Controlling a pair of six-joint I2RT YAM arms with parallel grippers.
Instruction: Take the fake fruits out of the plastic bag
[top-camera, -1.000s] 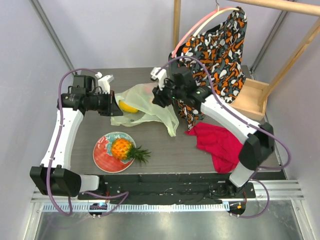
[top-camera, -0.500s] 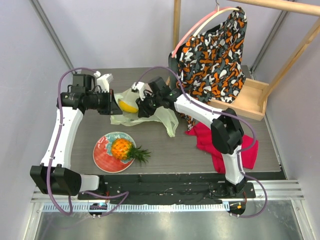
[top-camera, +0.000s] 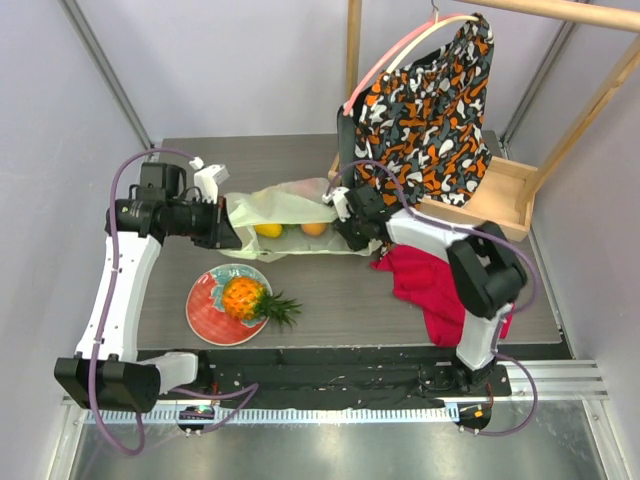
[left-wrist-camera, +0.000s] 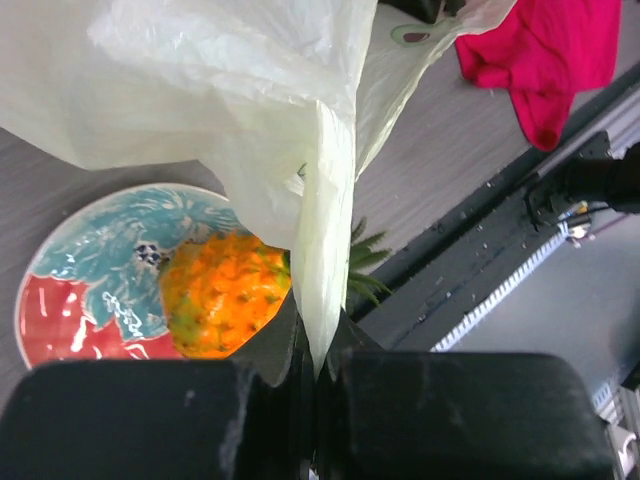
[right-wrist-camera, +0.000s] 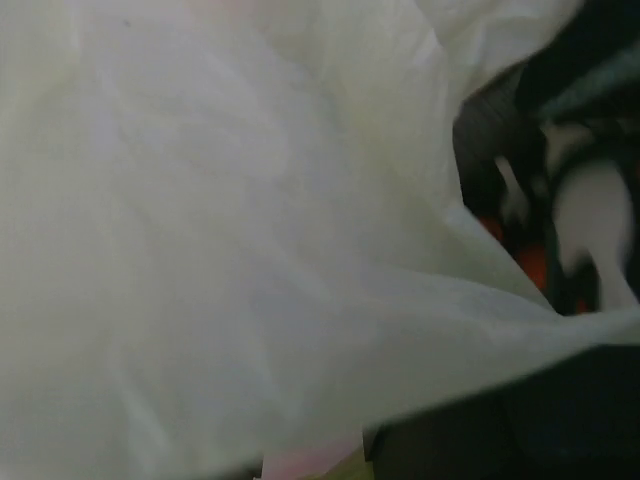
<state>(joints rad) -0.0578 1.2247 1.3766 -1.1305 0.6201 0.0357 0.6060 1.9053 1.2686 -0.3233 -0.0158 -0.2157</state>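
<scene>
The plastic bag (top-camera: 290, 208) hangs stretched between my two grippers above the table. My left gripper (top-camera: 225, 228) is shut on its left end; in the left wrist view the film (left-wrist-camera: 300, 120) is pinched between the jaws (left-wrist-camera: 318, 350). My right gripper (top-camera: 345, 222) is at the bag's right end and is part open; the bag (right-wrist-camera: 250, 220) fills the right wrist view and hides the jaws. A yellow fruit (top-camera: 267, 229) and an orange fruit (top-camera: 314, 228) show through the bag. The pineapple (top-camera: 243, 297) lies on the plate (top-camera: 205, 312), also in the left wrist view (left-wrist-camera: 220, 295).
A red cloth (top-camera: 440, 285) lies on the table right of the bag, under the right arm. A patterned garment (top-camera: 430, 100) hangs from a wooden rack at the back right, its base tray (top-camera: 500, 195) on the table.
The right gripper reached left to the bag, then drew back right with the bag's end. The left gripper shifted slightly toward the front of the table. The bag went from crumpled to stretched out, and a second fruit shows.
</scene>
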